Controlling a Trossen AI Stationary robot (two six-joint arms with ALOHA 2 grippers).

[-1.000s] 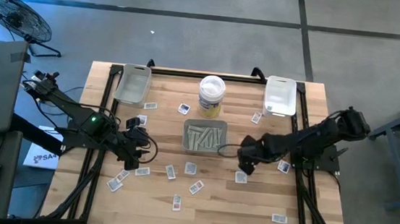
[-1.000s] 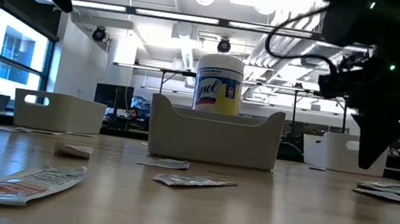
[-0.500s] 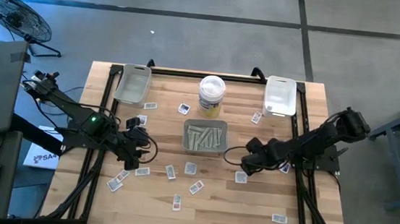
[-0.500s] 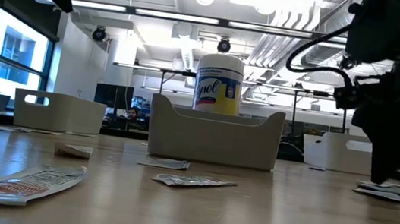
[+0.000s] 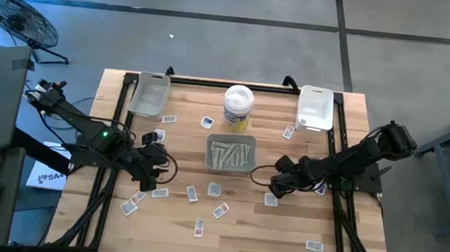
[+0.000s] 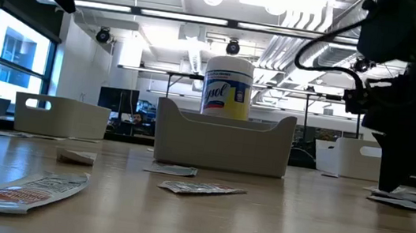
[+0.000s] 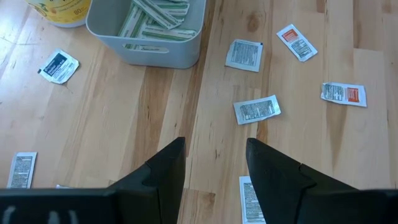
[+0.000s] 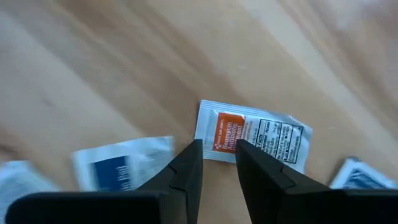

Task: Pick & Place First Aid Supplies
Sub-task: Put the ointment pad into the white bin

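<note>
My right tool (image 5: 273, 186) has dropped from right of the grey tray (image 5: 230, 155) to just over an orange-print packet (image 8: 251, 137) on the desk (image 5: 175, 228), fingers part open, gripping nothing. Left tool (image 7: 211, 165) unchanged, open, empty.

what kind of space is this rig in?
Probably a robotics lab or open workshop: exposed ceiling ducts with strip lights, a grey concrete floor, and a floor fan beside the wooden table in its black frame.
</note>
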